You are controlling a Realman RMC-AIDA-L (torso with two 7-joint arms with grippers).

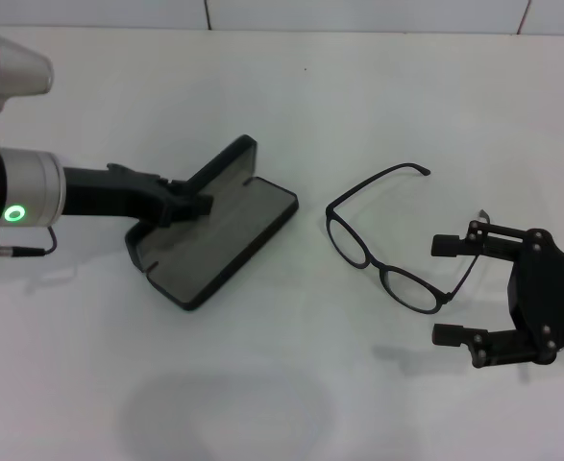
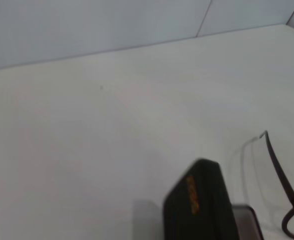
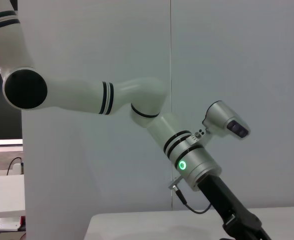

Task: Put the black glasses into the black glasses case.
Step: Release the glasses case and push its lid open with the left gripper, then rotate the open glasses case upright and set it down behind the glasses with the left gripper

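Lying unfolded on the white table, the thin black-framed glasses sit just ahead of the right gripper, whose fingers are spread wide and hold nothing. The left gripper rests on the open flat black hard case, its finger state unclear. Nothing is packed yet; grasping and placing remain.

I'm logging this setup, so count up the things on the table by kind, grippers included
Glasses: 1, the black glasses
Cases: 1, the black glasses case, lying open
Grippers: 2, the left gripper at the case, the right gripper with open jaws beside the glasses
Total: 4
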